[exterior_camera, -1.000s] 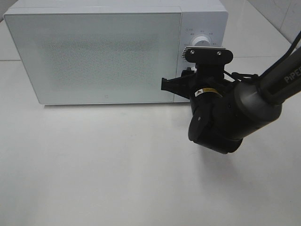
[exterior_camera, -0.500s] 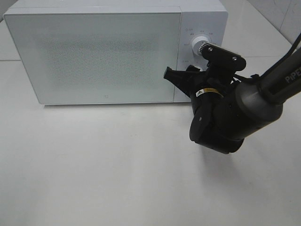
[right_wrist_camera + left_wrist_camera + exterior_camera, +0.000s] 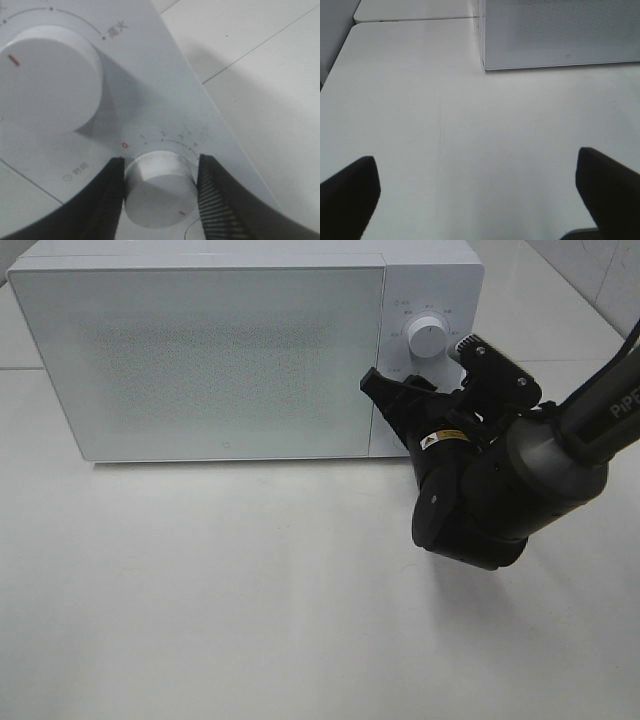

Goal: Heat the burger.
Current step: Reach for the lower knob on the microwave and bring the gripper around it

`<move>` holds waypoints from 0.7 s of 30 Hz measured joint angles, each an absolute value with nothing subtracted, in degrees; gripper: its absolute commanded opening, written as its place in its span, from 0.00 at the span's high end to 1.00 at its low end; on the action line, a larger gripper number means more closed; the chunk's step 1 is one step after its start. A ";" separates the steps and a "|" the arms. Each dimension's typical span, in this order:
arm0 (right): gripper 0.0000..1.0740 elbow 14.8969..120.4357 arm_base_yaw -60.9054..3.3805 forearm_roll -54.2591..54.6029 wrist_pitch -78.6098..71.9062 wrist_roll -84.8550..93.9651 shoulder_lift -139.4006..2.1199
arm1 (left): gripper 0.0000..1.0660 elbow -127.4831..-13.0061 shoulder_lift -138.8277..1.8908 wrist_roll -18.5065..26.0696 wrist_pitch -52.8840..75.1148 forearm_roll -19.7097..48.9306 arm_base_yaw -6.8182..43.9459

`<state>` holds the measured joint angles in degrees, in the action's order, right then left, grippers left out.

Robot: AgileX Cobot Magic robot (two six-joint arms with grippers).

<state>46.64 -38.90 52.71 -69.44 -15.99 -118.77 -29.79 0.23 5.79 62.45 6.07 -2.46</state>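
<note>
The burger is not in view in any frame. The white microwave (image 3: 230,360) stands at the back of the table with its door closed. My right gripper (image 3: 402,392) is at the control panel, right of the door. In the right wrist view the right gripper (image 3: 159,192) is shut on the lower dial (image 3: 158,186), one finger on each side; the dial's red mark points away from the 0 mark. The upper dial (image 3: 47,80) is untouched and also shows in the high view (image 3: 427,337). My left gripper (image 3: 480,197) is open and empty over bare table.
The microwave's front corner (image 3: 560,35) shows at the far side of the left wrist view. The white table (image 3: 200,590) stretches in front of the microwave. The right arm's dark body (image 3: 480,500) hangs over the table's right part.
My right wrist has rolled clockwise while clamped on the lower dial; its camera bracket went from level to tilted. The upper dial has come into fuller sight.
</note>
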 measured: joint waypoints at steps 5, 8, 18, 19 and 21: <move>0.93 46.52 -38.67 52.20 -69.44 -23.66 -118.77 | 0.06 -29.79 0.23 5.79 62.45 6.07 -2.46; 0.93 46.47 -38.62 52.14 -69.44 -26.41 -118.83 | 0.06 -29.79 0.23 5.79 62.45 6.07 -2.46; 0.93 46.07 -38.27 50.19 -69.61 -41.83 -119.23 | 0.06 -29.79 0.23 5.79 62.45 6.07 -2.46; 0.93 46.07 -38.22 50.13 -69.61 -43.26 -119.29 | 0.06 -29.79 0.23 5.79 62.45 6.07 -2.46; 0.93 46.07 -38.22 50.02 -69.56 -45.66 -119.35 | 0.06 -29.79 0.23 5.79 62.45 6.07 -2.46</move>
<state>46.07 -38.22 50.02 -69.56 -45.66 -119.35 -29.79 0.23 5.79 62.45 6.07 -2.46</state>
